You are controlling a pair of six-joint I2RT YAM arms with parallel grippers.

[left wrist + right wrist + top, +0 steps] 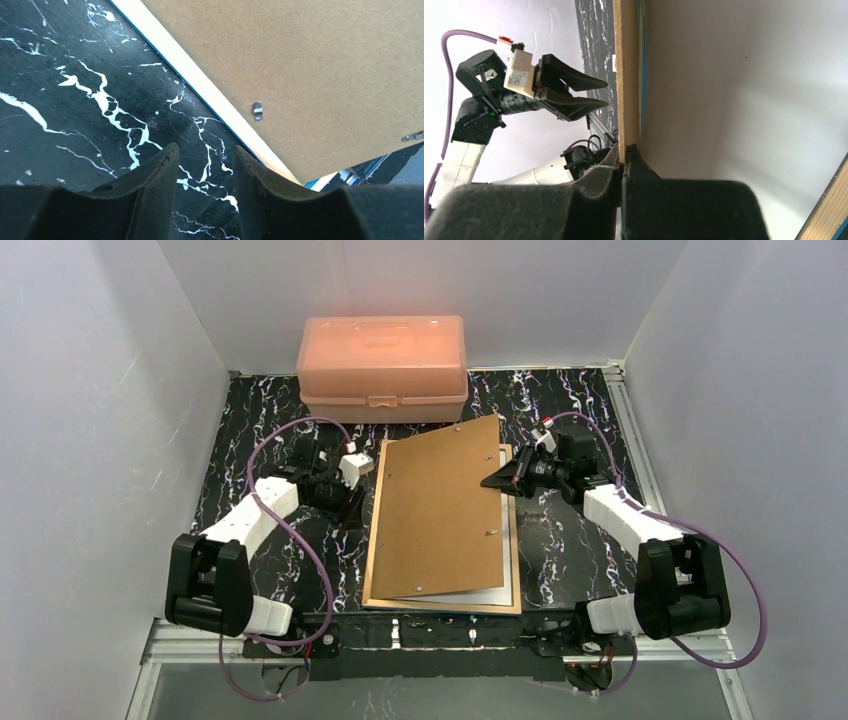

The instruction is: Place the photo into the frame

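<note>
Right tool [625, 150] is clamped on the backing [440, 510] edge; lower it square into the frame [374, 575] while left tool [204, 152], fingers apart, steadies.

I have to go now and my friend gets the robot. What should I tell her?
Left gripper: fingers open, empty, beside the frame's left edge.
Right gripper: shut on the backing board's right edge, holding it tilted up.
The frame lies face down. A pale sheet shows under the board; I cannot tell if it is the photo.
Done: back opened. To do: seat photo, lower board, turn the clips.
</note>
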